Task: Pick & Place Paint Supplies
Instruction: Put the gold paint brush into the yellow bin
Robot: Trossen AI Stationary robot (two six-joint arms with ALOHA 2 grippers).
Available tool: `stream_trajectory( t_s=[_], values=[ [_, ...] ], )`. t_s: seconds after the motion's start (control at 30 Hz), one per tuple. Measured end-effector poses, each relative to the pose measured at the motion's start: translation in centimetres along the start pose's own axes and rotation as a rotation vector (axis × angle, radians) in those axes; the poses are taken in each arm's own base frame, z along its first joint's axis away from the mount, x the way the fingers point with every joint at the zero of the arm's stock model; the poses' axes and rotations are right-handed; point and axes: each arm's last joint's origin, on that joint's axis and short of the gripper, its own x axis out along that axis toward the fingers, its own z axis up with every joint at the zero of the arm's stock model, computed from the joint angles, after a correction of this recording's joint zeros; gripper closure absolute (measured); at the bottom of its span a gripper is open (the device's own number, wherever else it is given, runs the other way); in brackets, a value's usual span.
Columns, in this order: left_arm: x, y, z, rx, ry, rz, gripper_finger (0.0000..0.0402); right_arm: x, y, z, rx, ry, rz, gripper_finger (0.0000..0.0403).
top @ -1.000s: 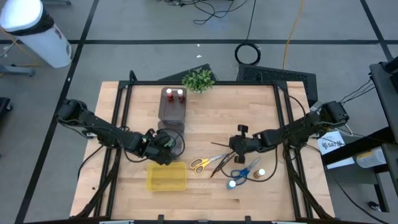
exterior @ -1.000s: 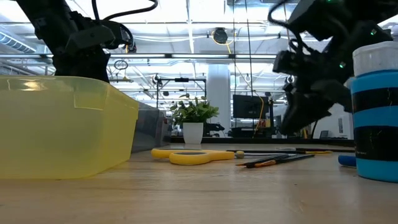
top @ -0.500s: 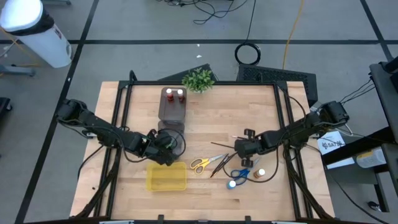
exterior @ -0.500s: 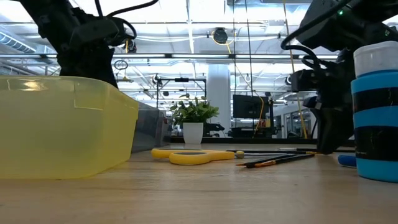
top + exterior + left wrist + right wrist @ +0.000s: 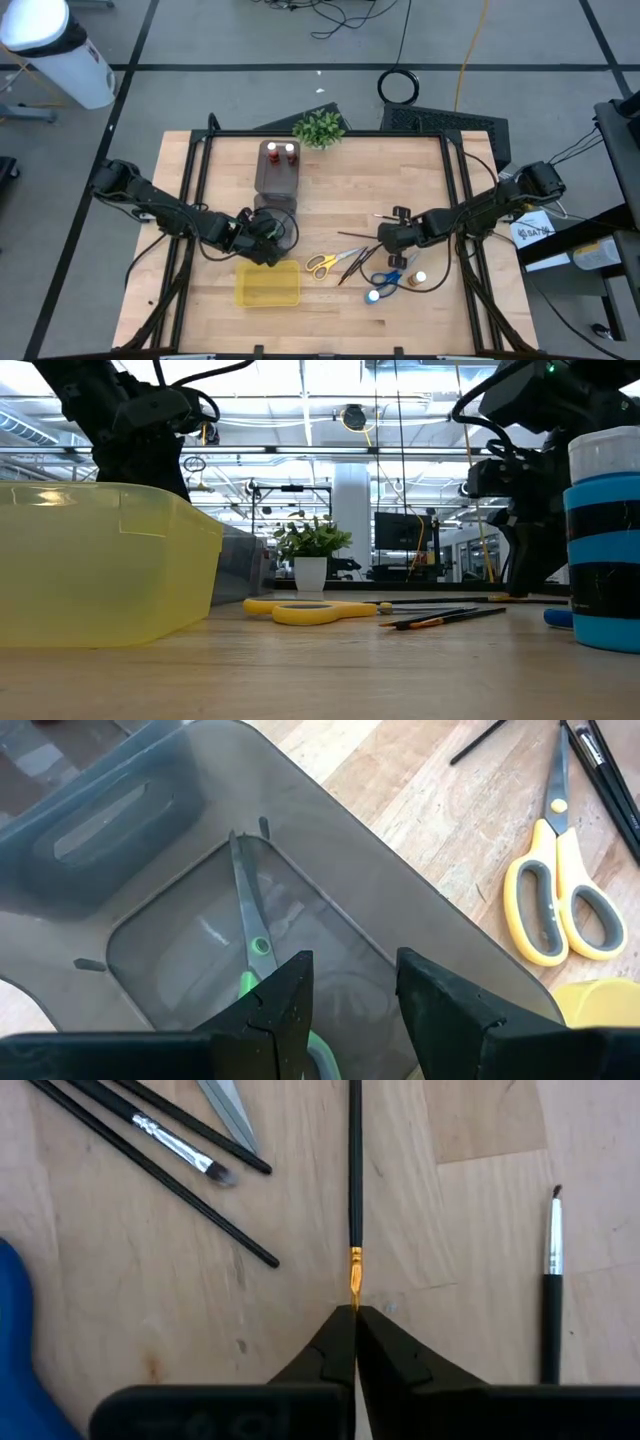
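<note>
My right gripper [image 5: 355,1312] [image 5: 388,238] is shut on a thin dark brush [image 5: 353,1180] that lies on the table right of centre. My left gripper [image 5: 355,975] [image 5: 262,228] stands open over the near end of the long dark grey organiser tray [image 5: 278,180]. Green-handled scissors [image 5: 248,920] lie flat on the tray's floor under it, and I cannot tell whether the fingers touch them. Yellow scissors [image 5: 322,264], more brushes [image 5: 352,260], blue scissors [image 5: 385,278] and two small bottles [image 5: 373,295] [image 5: 421,277] lie on the table. My right gripper pinches the brush between its two fingertips, just past the gold ferrule [image 5: 353,1280] at one end. The fingers slant down from above and from the table's right, in line with the brush. The rest of the brush runs away from the fingers along the wood.
A yellow tray [image 5: 267,284] stands at the table's near side, left of the yellow scissors. Two white-capped red bottles [image 5: 280,150] stand in the organiser's far end. A potted plant [image 5: 319,128] is at the far edge. One more brush [image 5: 550,1270] lies close beside the held one.
My right gripper has tipped further downward, sunk to the table toward its near edge, and shut on the end of the brush. The brush still lies where it was.
</note>
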Motion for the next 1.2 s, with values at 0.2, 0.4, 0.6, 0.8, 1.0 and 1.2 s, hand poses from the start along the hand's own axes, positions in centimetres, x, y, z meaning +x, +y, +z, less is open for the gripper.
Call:
stream_trajectory(
  t_s=[0.2, 0.4, 0.6, 0.8, 1.0, 1.2],
  values=[
    [0.0, 0.0, 0.0, 0.0, 0.0, 0.0, 0.0245, 0.6, -0.3, -1.0, -0.002, 0.015, -0.003, 0.0402],
    [0.0, 0.0, 0.0, 0.0, -0.001, 0.001, 0.0245, 0.6, -0.2, -0.7, -0.018, -0.016, -0.001, 0.0403],
    [0.0, 0.0, 0.1, -0.003, -0.002, 0.003, 0.0245, 0.6, -0.1, -0.2, -0.034, -0.072, -0.004, 0.0403],
    [0.0, 0.0, 0.1, -0.002, -0.003, 0.003, 0.0245, -0.1, 0.1, 0.6, -0.055, -0.176, 0.007, 0.0403],
    [0.1, -0.1, 0.3, 0.02, -0.039, -0.002, 0.0245, -2.0, 0.7, 1.6, -0.108, -0.341, 0.04, 0.0403],
    [0.0, -0.3, 0.5, 0.036, -0.053, -0.019, 0.0245, -3.4, 1.9, 2.3, -0.199, -0.493, 0.094, 0.0403]
  ],
)
